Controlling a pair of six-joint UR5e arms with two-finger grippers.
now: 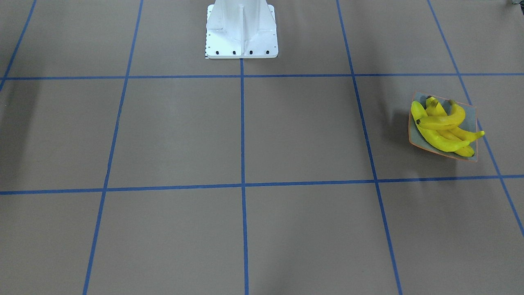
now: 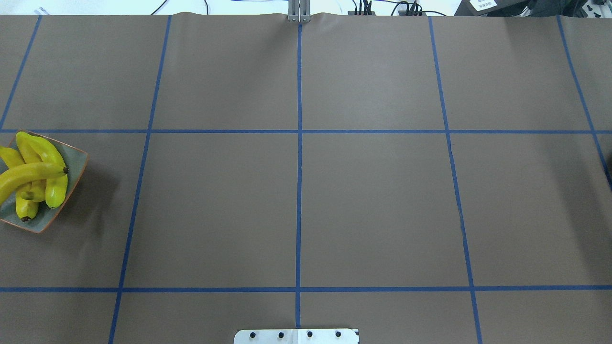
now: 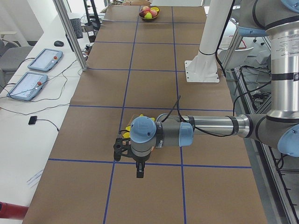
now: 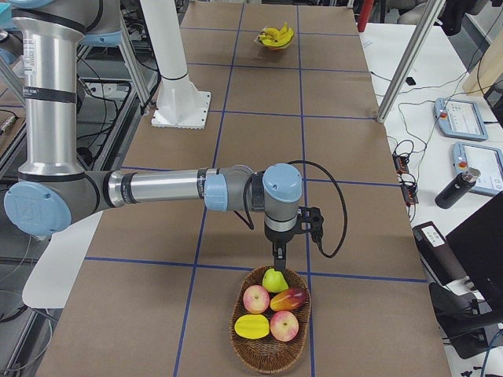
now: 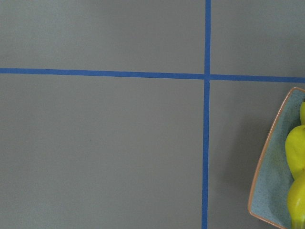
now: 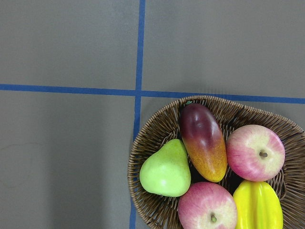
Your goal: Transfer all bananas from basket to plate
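Observation:
Several yellow bananas lie piled on the square grey plate with an orange rim. They also show in the overhead view at the table's left edge, on the plate. The left wrist view catches the plate's edge and two bananas. My left gripper hangs beside the plate; I cannot tell whether it is open or shut. My right gripper hangs over the near rim of the wicker basket; I cannot tell its state. No banana shows in the basket.
The basket holds a green pear, a red-orange mango, two apples and a yellow fruit. The robot's white base stands at the middle of the table's edge. Blue tape lines grid the brown table.

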